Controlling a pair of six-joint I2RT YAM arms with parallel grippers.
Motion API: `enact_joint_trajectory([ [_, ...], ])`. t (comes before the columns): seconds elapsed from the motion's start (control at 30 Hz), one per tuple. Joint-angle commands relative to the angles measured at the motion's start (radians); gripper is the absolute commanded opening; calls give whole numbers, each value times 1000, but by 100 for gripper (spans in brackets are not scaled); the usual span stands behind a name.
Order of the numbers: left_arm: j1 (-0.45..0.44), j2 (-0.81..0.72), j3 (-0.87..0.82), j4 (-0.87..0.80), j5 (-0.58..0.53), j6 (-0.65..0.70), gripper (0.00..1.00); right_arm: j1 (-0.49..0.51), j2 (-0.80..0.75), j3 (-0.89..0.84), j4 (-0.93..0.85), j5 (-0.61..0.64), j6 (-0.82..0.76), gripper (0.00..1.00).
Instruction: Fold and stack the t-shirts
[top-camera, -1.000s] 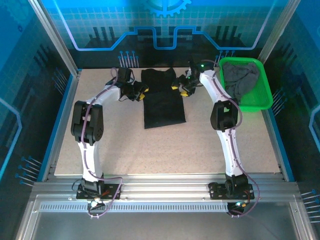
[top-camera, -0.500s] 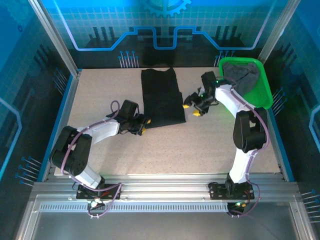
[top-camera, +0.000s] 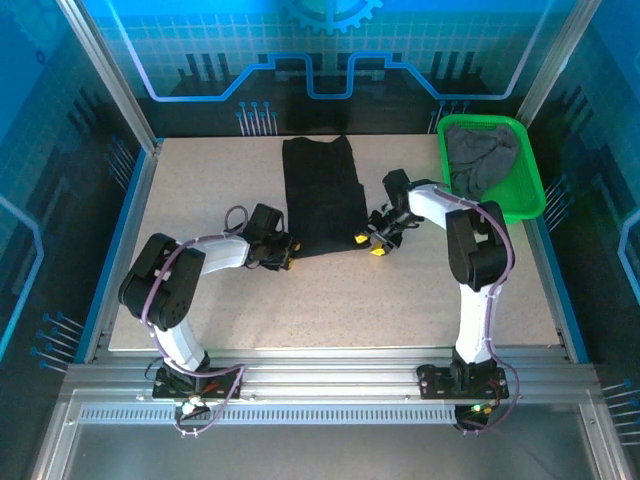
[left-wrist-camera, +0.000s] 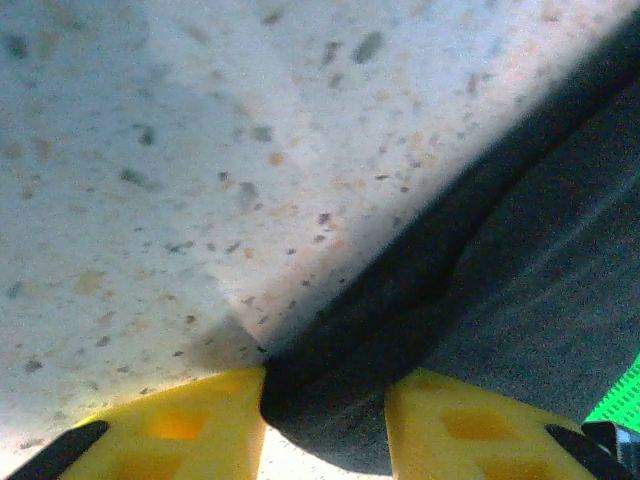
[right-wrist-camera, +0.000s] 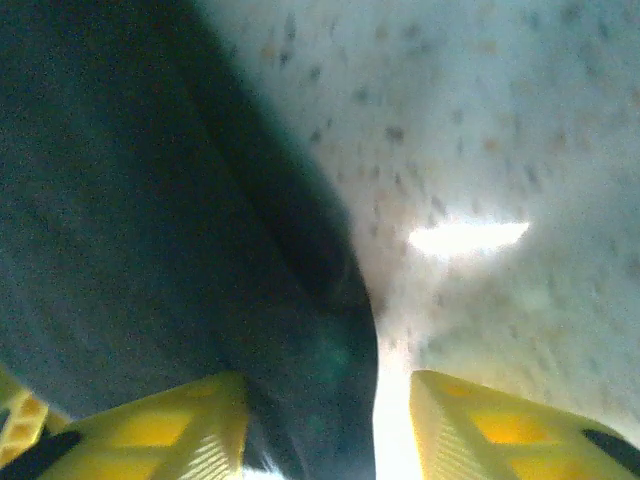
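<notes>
Here, my left gripper (top-camera: 290, 255) and right gripper (top-camera: 368, 244) straddle the near corners of the black t-shirt (top-camera: 322, 195), jaws parted; I would pinch both evenly.

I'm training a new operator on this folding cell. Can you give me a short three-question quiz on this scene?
1. True or false: the dark grey t-shirt lies in the green basket.
2. The left gripper and right gripper are at which end of the black t-shirt? A far, B near.
3. How many t-shirts lie on the table?
Key: 1 true; 2 B; 3 one.
</notes>
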Motion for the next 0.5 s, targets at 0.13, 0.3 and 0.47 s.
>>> enact_joint_trajectory([
  [0.13, -9, 56, 23, 65, -70, 6, 4, 18, 86, 148, -29, 25, 15, 13],
  [0.3, -8, -29, -11, 15, -64, 43, 0, 42, 4, 113, -36, 68, 9, 0],
  [0.47, -8, -141, -84, -37, 3, 87, 0, 77, -152, -52, -5, 85, 36, 0],
])
